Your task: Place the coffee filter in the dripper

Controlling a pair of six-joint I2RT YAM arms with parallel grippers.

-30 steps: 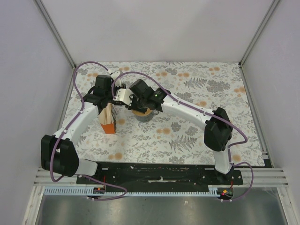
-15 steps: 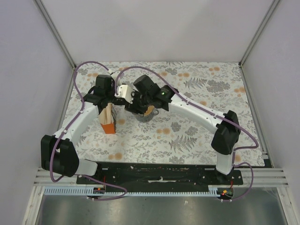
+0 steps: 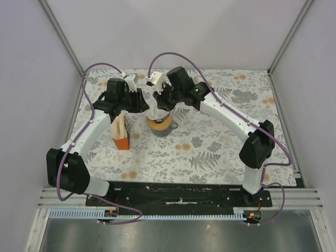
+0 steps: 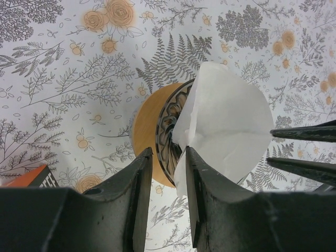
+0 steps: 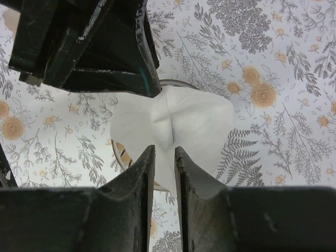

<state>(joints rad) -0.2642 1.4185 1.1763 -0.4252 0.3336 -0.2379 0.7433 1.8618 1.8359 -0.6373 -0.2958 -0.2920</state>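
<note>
My right gripper [image 5: 164, 151] is part open at the edge of the filter [image 4: 226, 126]. The paper hangs over the dripper [image 4: 146, 131], not seated. The left gripper [image 4: 167, 157] is at the filter's side edge, with paper between its fingers; they don't clamp it. The dripper lies straight below the right gripper, so I judge lowering comes next.

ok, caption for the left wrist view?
The left pincer is part open at the coffee filter's edge above the dripper, with the right pincer at the filter's far edge.
</note>
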